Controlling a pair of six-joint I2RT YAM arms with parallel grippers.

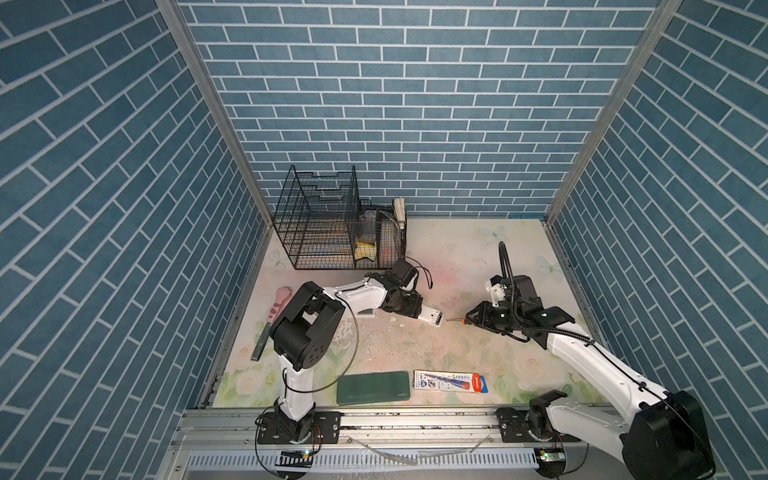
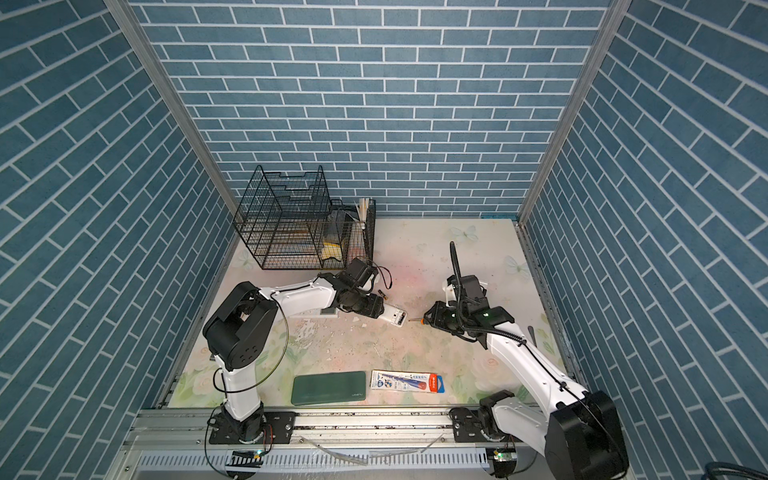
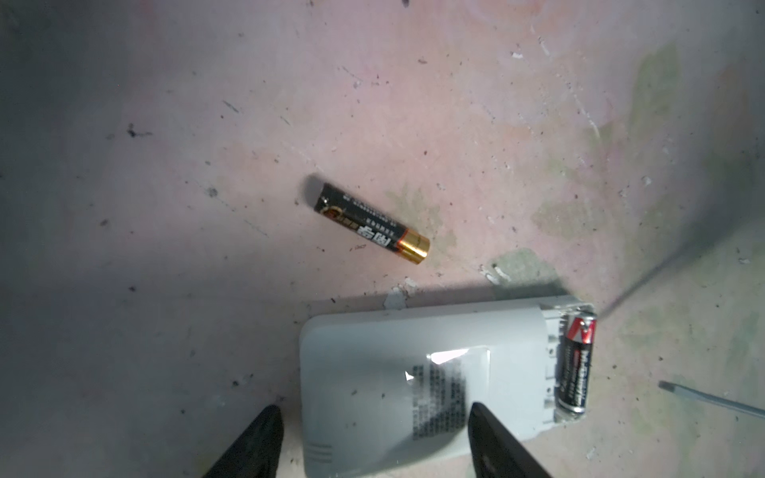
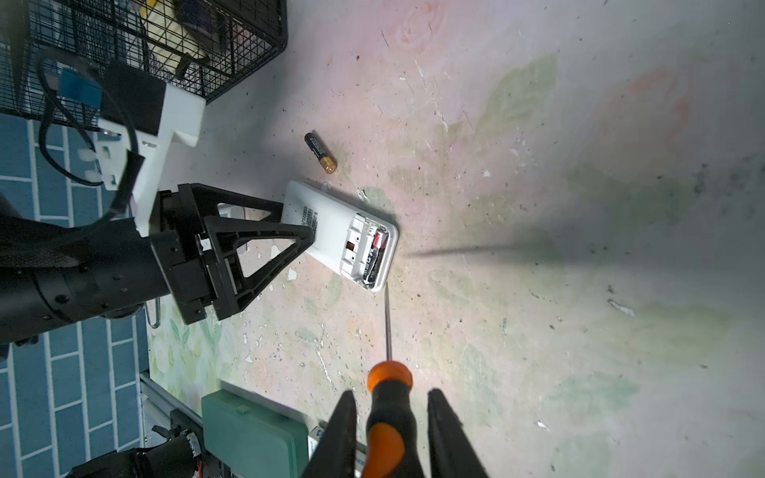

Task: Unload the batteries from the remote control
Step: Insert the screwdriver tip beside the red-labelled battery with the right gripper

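Partly done. One loose battery is out on the table, just beyond the far side of the remote. One seated battery is yet to be taken from the open compartment. No others are seen.

The left gripper is spread, one finger over the remote, nothing clamped. The right gripper is pinched on the screwdriver, its tip just right of the remote.

The empty slot is shown best in the right wrist view. Batteries are barely made out in both top views.

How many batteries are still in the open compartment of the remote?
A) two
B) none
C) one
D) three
C: only a red-marked battery lies in the remote, next to an empty slot; a gold-tipped battery is out on the table.
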